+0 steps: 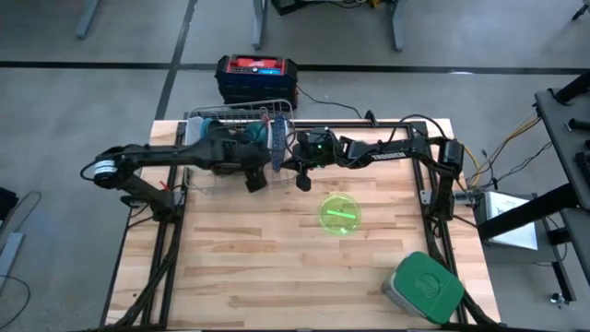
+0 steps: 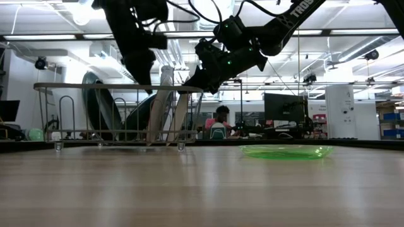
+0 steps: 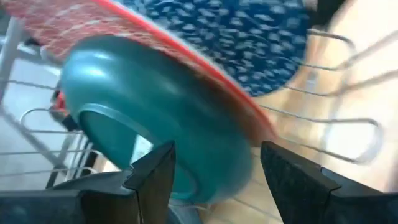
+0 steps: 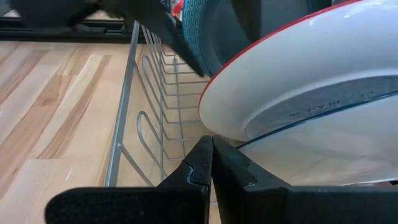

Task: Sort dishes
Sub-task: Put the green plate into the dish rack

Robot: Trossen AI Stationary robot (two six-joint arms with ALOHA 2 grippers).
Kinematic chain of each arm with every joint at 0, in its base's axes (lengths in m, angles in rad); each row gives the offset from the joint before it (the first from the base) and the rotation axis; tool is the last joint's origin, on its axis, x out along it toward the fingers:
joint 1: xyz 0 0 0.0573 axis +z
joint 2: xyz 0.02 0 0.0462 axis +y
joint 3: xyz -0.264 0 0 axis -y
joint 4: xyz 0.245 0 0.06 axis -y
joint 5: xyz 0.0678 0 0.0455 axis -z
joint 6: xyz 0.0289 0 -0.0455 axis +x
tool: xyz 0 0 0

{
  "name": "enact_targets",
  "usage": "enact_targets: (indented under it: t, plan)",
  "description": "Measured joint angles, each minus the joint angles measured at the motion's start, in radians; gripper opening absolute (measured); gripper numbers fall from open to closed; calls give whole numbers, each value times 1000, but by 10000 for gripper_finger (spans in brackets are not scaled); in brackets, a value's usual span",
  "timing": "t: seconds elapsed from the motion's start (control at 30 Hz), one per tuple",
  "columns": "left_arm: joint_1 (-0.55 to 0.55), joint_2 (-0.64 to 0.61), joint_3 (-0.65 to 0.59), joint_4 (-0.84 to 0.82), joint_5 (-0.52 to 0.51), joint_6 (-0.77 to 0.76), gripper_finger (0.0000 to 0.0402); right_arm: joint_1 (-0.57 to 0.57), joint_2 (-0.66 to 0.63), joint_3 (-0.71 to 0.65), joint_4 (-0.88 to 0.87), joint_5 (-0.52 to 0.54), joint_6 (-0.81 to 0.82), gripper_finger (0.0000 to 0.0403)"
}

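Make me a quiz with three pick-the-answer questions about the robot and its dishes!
1. Where is the see-through lime green round plate?
A. Flat on the wooden table, outside the wire metal rack
B. Standing inside the rack
C. On the green lid

2. What colour is the lid of the square grey container?
A. Red
B. Green
C. White

3. How are the left gripper's fingers?
A. Shut tight
B. Hidden
C. Open, with a dark teal round bowl just ahead of them

Answers:
1 A: the high view shows it alone on the bare wood, in front of the rack.
2 B: the high view shows a green top at the table's near right corner.
3 C: the left wrist view shows a wide gap between the fingers.
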Motion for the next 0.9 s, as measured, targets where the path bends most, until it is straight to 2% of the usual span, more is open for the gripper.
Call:
enact_targets:
  t: [0.33,0.57,0.67,0.77,0.8,0.9]
  plan:
    - [22,108,-38,16,35,-52,226,0,0,0,-2,0,-2,0]
    - [15,127,-31,44,-23,-94,226,-1,0,0,-2,0,-1,0]
    - [-1,128,-17,16,-147,-109,226,-1,0,0,-2,0,0,0]
    - [0,119,19,-107,-284,-170,226,-1,0,0,-6,1,0,0]
    - [6,117,33,-134,-276,-185,226,-1,0,0,-7,0,1,0]
    - [1,91,72,-211,-333,-221,226,-1,0,0,-12,0,-1,0]
